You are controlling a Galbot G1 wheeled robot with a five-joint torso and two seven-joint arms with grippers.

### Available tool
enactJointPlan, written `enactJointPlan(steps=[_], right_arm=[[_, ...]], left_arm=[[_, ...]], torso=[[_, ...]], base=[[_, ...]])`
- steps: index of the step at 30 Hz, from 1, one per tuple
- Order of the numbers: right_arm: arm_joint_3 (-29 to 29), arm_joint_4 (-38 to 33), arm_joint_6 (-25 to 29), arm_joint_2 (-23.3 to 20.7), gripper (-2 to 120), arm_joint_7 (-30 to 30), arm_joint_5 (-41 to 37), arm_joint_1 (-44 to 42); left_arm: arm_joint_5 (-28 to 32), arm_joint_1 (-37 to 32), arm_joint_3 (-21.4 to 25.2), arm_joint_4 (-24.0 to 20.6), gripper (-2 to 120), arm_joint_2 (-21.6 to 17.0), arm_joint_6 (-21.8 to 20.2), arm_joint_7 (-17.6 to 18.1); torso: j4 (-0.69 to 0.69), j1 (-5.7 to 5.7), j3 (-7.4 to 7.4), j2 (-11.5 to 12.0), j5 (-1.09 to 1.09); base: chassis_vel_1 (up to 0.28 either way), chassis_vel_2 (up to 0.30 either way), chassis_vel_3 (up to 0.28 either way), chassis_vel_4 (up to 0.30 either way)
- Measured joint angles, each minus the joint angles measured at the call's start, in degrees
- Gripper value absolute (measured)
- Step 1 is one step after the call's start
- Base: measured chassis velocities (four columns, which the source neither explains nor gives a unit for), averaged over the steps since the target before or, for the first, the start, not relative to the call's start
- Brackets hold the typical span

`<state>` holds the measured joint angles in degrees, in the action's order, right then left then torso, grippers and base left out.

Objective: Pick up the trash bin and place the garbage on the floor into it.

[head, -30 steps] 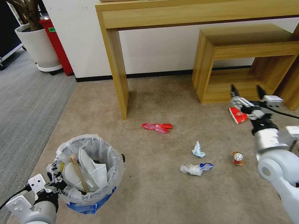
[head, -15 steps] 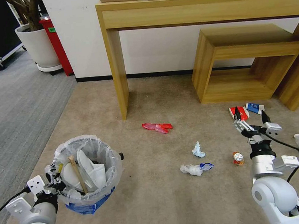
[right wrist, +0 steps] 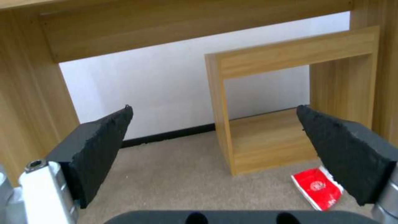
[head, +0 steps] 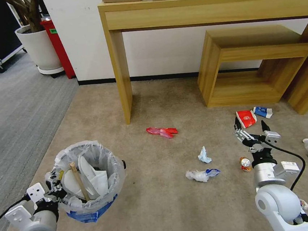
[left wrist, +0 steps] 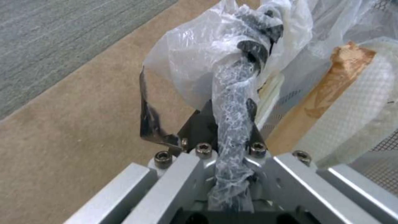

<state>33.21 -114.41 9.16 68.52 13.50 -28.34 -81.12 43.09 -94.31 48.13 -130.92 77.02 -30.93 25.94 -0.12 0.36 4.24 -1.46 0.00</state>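
The left gripper (head: 54, 188) has its jaws clamped on the rim of the plastic-lined round trash bin (head: 89, 179) above the beige carpet floor (head: 162, 202). The right gripper (head: 251, 129), jaws apart, hovers just before the flattened red cup (head: 246, 118).

Wooden table (head: 208, 5) over stool (head: 254, 62); potted plant (head: 37, 39) beside wall.

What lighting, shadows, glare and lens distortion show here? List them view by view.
Head view: wide-angle bending makes the table leg lean; the light is even, with no hard shadows around the trash bin. Left wrist view: the plastic bag glints white where the left end effector clamps it. Right wrist view: bright wall behind the open right end effector, no glare.
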Motion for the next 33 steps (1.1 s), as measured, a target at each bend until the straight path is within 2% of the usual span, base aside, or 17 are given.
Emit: enactJointPlan(steps=[10,12,14,15,17,18,19,20,23,24,25,27,33], right_arm=[[-1.01,0.24,0.84,-0.5,100,1.21,-1.11,0.45],[-1.6,-0.59,-0.89,-0.95,100,2.37,-2.86,0.38],[-3.51,-2.4,-7.85,-2.4,100,9.42,-8.68,0.45],[-3.51,-2.4,-7.85,-2.4,100,9.42,-8.68,0.45],[-5.36,-3.54,-15.15,-3.77,100,17.17,-17.66,1.07],[-5.84,-3.71,-16.99,-4.07,100,19.39,-20.48,1.34],[-6.62,-4.06,-20.46,-4.49,100,24.65,-26.0,1.96],[-6.62,-4.06,-20.46,-4.49,100,24.65,-26.0,1.96],[-7.33,-4.29,-28.14,-5.19,100,39.6,-44.69,3.82],[-7.33,-4.29,-28.14,-5.19,100,39.6,-44.69,3.82],[-7.26,-3.75,-29.25,-5.36,100,44.17,-50.02,3.98],[-6.51,-3.04,-29.97,-5.51,100,48.44,-55.45,3.55],[-5.58,0.78,-29.44,-4.1,100,50.88,-58.63,3.03]], left_arm=[[-0.68,-0.08,-0.11,0.15,0,0.61,0.42,-0.2],[-0.84,-0.04,-0.24,0.28,0,0.69,0.44,-0.21],[-0.9,0.01,-0.33,0.43,0,0.75,0.44,-0.25],[-0.9,0.01,-0.33,0.43,0,0.75,0.44,-0.25],[-0.98,0.17,-0.41,0.73,0,0.82,0.44,-0.24],[-0.99,0.22,-0.46,0.83,0,0.85,0.44,-0.24],[-1.0,0.32,-0.54,1.01,0,0.91,0.44,-0.23],[-1.0,0.32,-0.54,1.01,0,0.91,0.44,-0.23],[-1.08,0.69,-0.83,1.91,0,1.21,0.45,-0.17],[-1.08,0.69,-0.83,1.91,0,1.21,0.45,-0.17],[-1.2,0.93,-0.99,2.42,0,1.46,0.45,-0.13],[-1.42,1.53,-1.3,3.37,0,1.83,0.45,-0.11],[-2.06,3.0,-2.33,5.05,0,2.68,0.45,0.09]], torso=[[0.01,0.04,0.04,0.02,0.01],[0.0,0.04,0.03,0.03,0.0],[-0.01,0.02,0.01,0.02,0.01],[-0.01,0.02,0.01,0.02,0.01],[0.0,0.0,0.0,0.02,-0.01],[-0.01,0.0,0.0,0.02,0.0],[0.0,0.0,0.0,0.02,0.01],[0.0,0.0,0.0,0.02,0.01],[0.01,0.0,0.0,0.02,0.01],[0.01,0.0,0.0,0.02,0.01],[0.0,0.0,0.01,0.02,0.01],[0.0,0.0,0.01,0.02,0.0],[-0.01,0.0,0.0,0.02,0.0]], base=[[-0.17,0.185,0.166,-0.177],[-0.083,0.068,0.052,-0.094],[0.0,0.0,0.0,0.0],[0.0,0.0,0.0,0.0],[0.021,-0.025,-0.018,0.021],[0.041,-0.051,-0.044,0.043],[0.0,0.0,0.0,0.0],[0.0,0.0,0.0,0.0],[0.0,0.0,0.0,0.0],[0.0,0.0,0.0,0.0],[0.0,0.0,0.0,0.0],[0.0,0.0,0.0,0.0],[0.0,0.0,0.0,0.0]])
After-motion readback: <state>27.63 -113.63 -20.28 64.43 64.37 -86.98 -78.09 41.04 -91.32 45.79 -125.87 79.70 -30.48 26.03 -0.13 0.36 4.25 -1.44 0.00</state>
